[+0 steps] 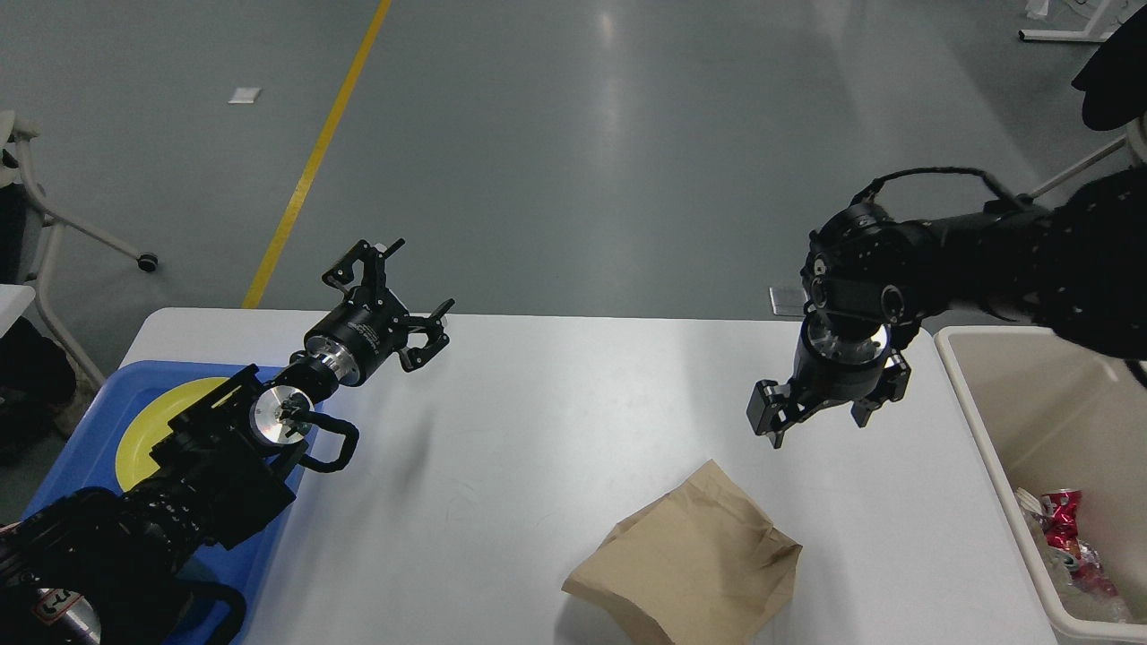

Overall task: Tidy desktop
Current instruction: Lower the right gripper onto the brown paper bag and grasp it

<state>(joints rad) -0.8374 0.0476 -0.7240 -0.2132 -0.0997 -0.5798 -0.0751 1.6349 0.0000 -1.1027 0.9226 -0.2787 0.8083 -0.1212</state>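
The white desktop (573, 403) fills the lower part of the head view. A crumpled brown paper bag (690, 560) lies on it near the front edge, right of centre. My right gripper (820, 421) hangs open above the desktop, just above and to the right of the bag, fingers pointing down, holding nothing. At the far left corner of the desktop my left gripper (399, 287) is raised and open, also with nothing between its fingers.
A blue tray (81, 439) holding a yellow plate (157, 421) sits on the desktop's left end, partly under my left arm. A beige bin (1057, 430) with crushed cans and wrappers stands beside the right edge. Chair legs stand on the floor behind.
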